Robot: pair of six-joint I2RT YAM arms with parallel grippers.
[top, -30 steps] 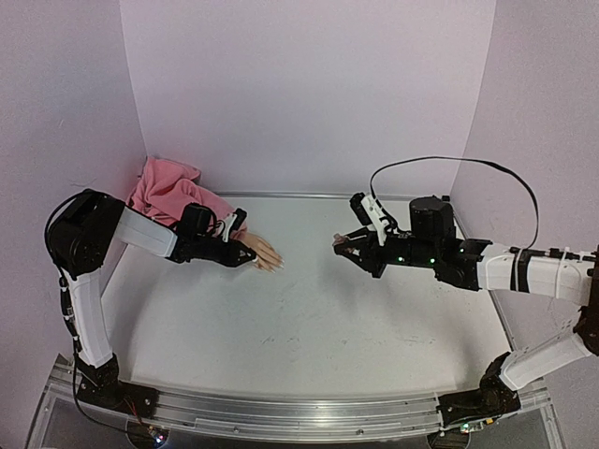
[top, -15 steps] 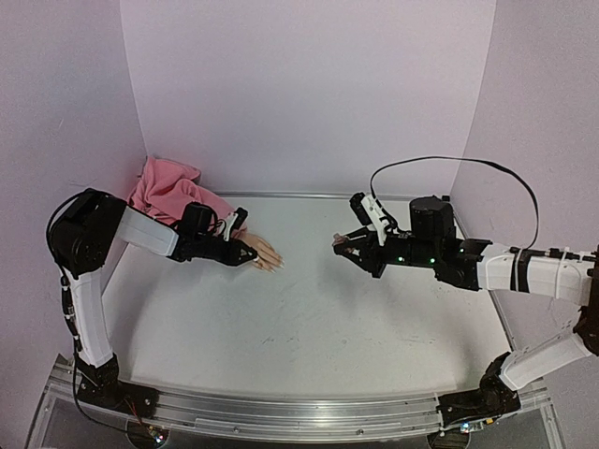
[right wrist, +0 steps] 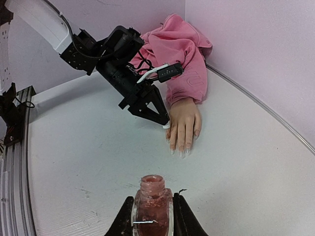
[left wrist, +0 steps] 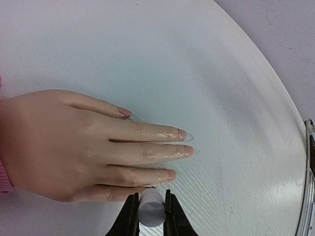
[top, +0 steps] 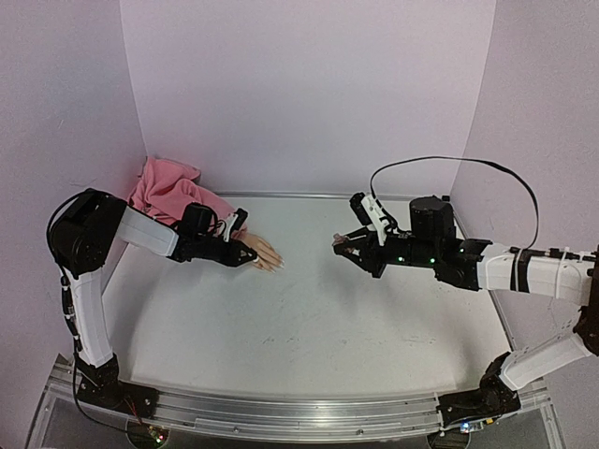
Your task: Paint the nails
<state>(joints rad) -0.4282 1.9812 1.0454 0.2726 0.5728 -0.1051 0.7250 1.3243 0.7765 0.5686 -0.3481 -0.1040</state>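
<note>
The flesh-coloured mannequin hand (top: pixel 262 252) lies palm down at the table's back left, its pink sleeve (top: pixel 168 192) behind it. Its pale nails (left wrist: pixel 182 134) point toward the table's middle and also show in the right wrist view (right wrist: pixel 179 151). My left gripper (left wrist: pixel 150 212) is shut on the white cap (left wrist: pixel 151 208) and holds it right at the tip of the nearest finger; any brush below the cap is hidden. My right gripper (right wrist: pixel 152 216) is shut on the open pinkish polish bottle (right wrist: pixel 152 204), held above the table right of centre, apart from the hand.
Pale walls close in the table at the back and on both sides. A metal rail (top: pixel 281 416) runs along the near edge. The right arm's black cable (top: pixel 440 164) loops above it.
</note>
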